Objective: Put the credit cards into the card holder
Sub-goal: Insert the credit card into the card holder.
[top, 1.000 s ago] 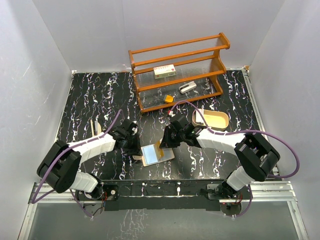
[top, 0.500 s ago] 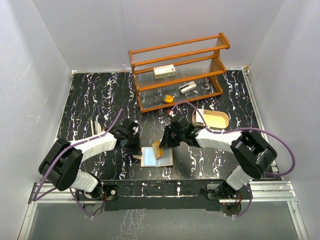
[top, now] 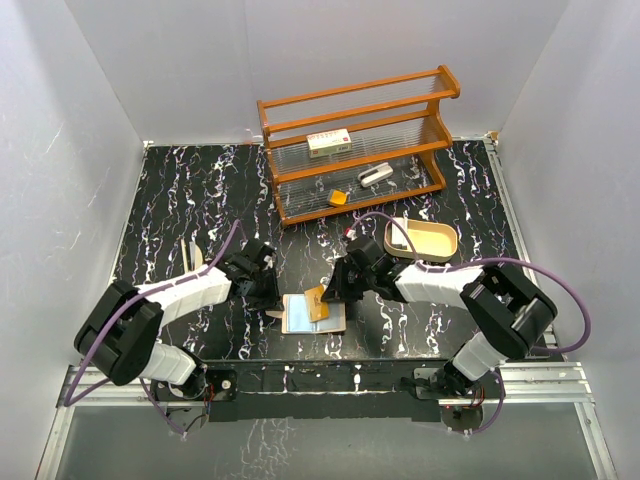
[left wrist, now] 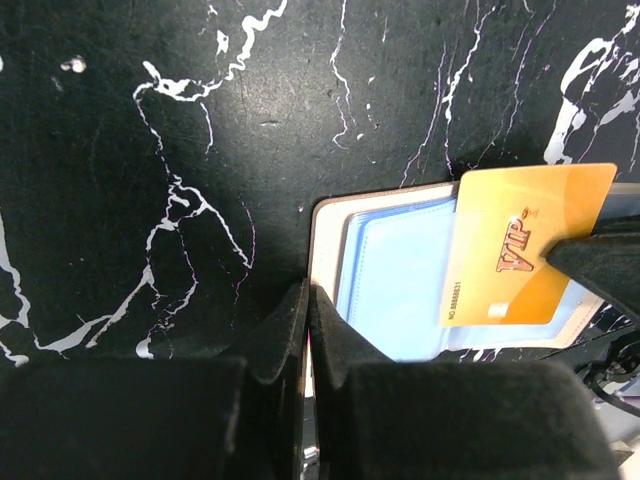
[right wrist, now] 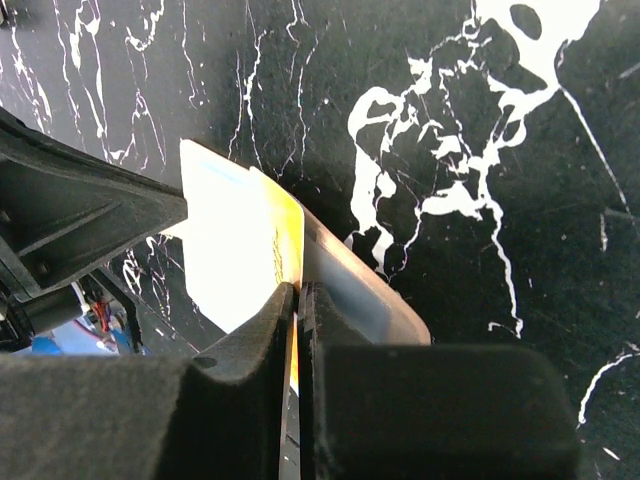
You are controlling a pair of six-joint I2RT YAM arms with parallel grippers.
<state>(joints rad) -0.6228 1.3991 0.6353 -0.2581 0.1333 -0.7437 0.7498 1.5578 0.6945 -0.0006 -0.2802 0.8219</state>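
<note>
Two grippers are meeting over one small job near the front of the black marbled table. On the left, the left gripper is pinching the left edge of the card holder, its jaws closed tight on the leather. This is probably pinning the open wallet so that it neither slides nor folds while a card is going in. The card holder is lying open and flat, its pale blue pockets facing up. Over its right half the orange-yellow card is hanging tilted, one edge reaching toward the pockets. Whether it is entering a slot I cannot tell. Further right, the right gripper is clamping that card by its edge, likely to steer it into a pocket mouth.
</note>
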